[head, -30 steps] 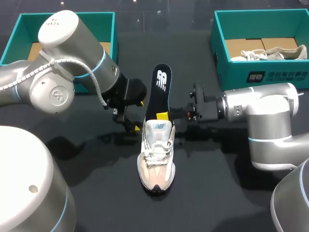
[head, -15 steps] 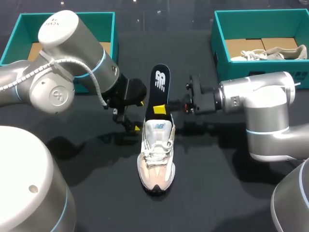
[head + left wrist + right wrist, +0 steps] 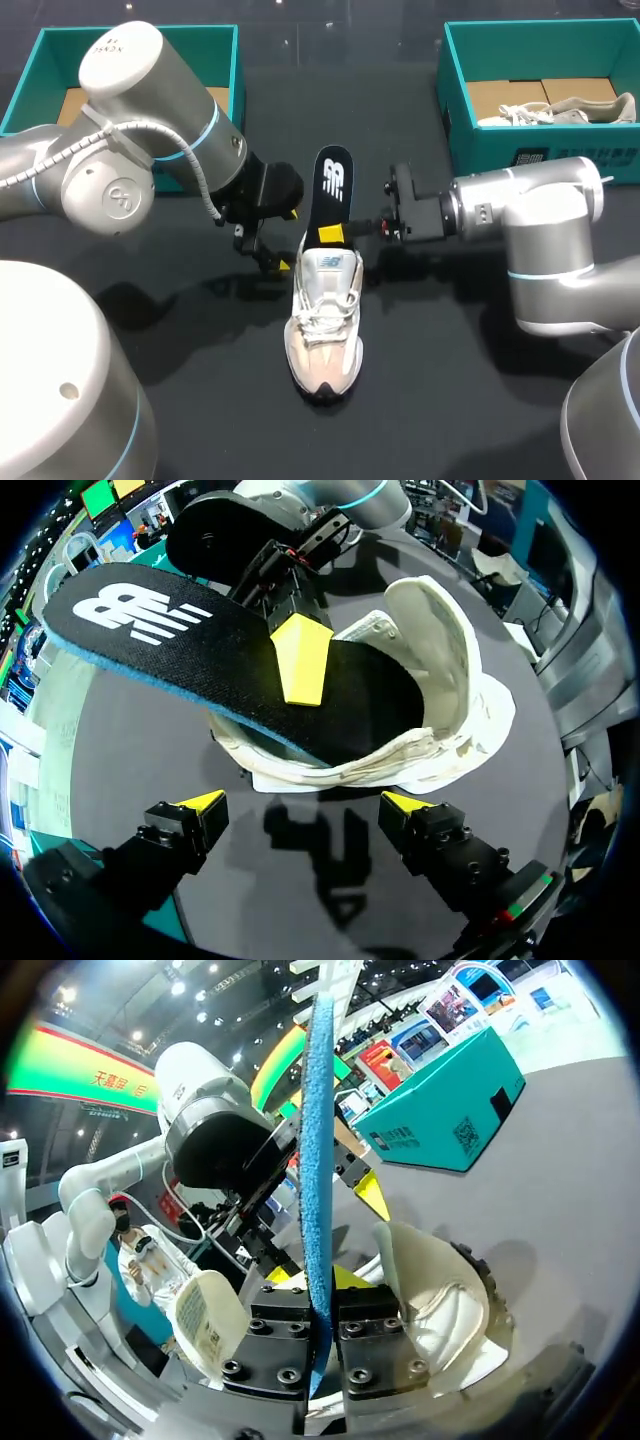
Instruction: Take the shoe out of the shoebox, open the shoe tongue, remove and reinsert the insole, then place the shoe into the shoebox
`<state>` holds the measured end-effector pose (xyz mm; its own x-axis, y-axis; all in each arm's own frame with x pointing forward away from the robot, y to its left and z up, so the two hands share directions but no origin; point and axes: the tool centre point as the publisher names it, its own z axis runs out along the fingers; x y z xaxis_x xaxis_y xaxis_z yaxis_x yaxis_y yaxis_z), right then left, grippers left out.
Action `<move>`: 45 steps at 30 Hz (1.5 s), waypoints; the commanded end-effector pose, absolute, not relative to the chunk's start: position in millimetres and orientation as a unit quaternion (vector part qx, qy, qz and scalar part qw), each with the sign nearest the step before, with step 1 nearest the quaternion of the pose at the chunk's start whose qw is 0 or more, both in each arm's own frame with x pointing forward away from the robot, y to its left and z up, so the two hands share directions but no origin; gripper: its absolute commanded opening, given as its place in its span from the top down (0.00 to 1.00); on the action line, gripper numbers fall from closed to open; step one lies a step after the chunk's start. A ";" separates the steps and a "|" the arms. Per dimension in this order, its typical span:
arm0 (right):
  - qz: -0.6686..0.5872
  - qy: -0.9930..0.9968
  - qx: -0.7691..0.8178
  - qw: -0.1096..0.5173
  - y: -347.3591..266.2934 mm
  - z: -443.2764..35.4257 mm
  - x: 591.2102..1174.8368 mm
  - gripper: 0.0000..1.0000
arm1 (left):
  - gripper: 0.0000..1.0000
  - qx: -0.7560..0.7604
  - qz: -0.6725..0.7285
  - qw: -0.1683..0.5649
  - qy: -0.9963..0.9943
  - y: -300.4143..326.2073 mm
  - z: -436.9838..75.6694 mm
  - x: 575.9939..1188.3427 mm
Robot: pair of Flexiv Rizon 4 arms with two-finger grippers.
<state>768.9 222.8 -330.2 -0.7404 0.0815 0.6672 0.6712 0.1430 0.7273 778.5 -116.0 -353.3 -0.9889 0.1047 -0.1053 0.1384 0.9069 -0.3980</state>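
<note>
The left shoebox (image 3: 22, 85) sits at the worktop's (image 3: 450, 380) far corner. Nearer the middle, the left tool (image 3: 285, 240) waits just beside the heel with its fingers apart, gripping nothing. The shoe (image 3: 325, 320) lies mid-worktop, its long axis near to far, toe toward the robot. The insole (image 3: 333, 185) runs the same way, forepart tucked inside, heel end rising out past the collar. The right tool (image 3: 335, 232) is clamped on the insole's midsection. That insole looks thin, light and floppy, so a grip near the middle should limit buckling. The soft, light shoe may skid unless it is steadied at its heel collar. The right shoebox (image 3: 490, 150) holds another shoe (image 3: 560, 108).
</note>
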 end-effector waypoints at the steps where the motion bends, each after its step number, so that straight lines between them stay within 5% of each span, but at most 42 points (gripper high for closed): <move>1: -0.597 -0.712 -0.275 0.247 224.2 -337.1 756.0 1.00 | 0.00 0.062 -0.205 0.042 0.976 -116.3 -353.6 777.9; 15: -0.585 -0.714 -0.283 0.260 229.9 -343.3 737.9 0.98 | 0.00 0.062 -0.205 0.042 0.976 -116.3 -353.6 777.9; 21: -0.589 -0.721 -0.266 0.252 233.6 -336.3 743.3 0.67 | 0.00 0.062 -0.205 0.042 0.976 -116.3 -353.6 777.9; 38: -0.584 -0.745 -0.235 0.221 235.6 -312.6 761.3 0.70 | 0.00 0.062 -0.205 0.042 0.976 -116.3 -353.6 777.9; 45: -0.583 -0.749 -0.231 0.213 234.6 -307.2 772.1 0.81 | 0.00 0.062 -0.205 0.042 0.976 -116.3 -353.6 777.9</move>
<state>768.6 233.6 -308.6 -0.8044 0.0987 0.5858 0.5926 0.2032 0.7794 778.5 -116.0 -353.3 -0.9889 0.1047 -0.1053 0.1384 0.9069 -0.3980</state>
